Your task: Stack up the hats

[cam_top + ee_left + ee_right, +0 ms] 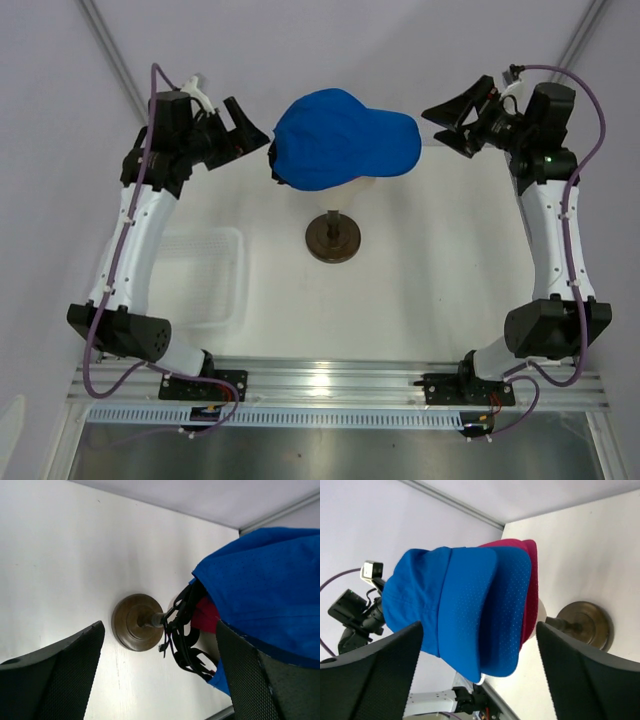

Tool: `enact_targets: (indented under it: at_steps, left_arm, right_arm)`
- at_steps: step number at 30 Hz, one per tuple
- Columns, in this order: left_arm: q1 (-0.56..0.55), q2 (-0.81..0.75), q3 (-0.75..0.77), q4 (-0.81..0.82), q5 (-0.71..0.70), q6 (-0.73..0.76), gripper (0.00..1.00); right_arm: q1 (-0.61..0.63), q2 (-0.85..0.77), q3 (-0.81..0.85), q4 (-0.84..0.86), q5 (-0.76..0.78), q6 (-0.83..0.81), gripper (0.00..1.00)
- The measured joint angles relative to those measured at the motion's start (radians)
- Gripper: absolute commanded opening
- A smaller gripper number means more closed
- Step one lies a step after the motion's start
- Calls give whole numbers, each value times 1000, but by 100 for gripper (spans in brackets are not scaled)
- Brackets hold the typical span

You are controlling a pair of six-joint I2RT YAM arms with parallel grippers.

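A royal blue cap (340, 138) sits on top of the stack on the mannequin head, brim to the right. A magenta-pink cap (532, 587) lies beneath it, its edge showing under the blue one (470, 605). In the left wrist view the blue cap (270, 595), a strip of pink (205, 615) and black back straps (185, 635) show. My left gripper (252, 127) is open and empty, just left of the caps. My right gripper (447, 117) is open and empty, just right of the brim.
The brown round stand base (334, 238) sits mid-table under the caps, also in the left wrist view (136, 622) and the right wrist view (585, 625). A white mesh basket (205, 275) lies on the table at the left, beside my left arm.
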State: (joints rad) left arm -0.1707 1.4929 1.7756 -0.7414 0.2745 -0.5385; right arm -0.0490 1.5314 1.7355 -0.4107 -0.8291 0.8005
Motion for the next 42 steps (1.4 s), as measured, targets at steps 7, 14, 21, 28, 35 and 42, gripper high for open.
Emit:
enact_targets:
  at_steps: [7,14,21,28,35,42]
  left_arm:
    - [98,-87,33,-58,-38,46,99]
    - [121,-466,-196,3,-89,191,100]
    - [121,-993,-675,170,-77,274,100]
    - [121,-1134,-968,190,-19,295,99]
    - [121,-1202,-1164,153,-26,294,99]
    - [121,-1239,-1175,187,-34,293,99]
  right_arm:
    - [-107,-43,27,-82,11,-112,100]
    - [-121,-312,-145,-138,164,-300,99]
    - [-117,-700,-592,-72,269,-384,100]
    - [-35,-859,-952,-22,385,-397,100]
    - [162,-964,-1141,18,560,-377,99]
    - [279,-869,-1130,85,719,-369,99]
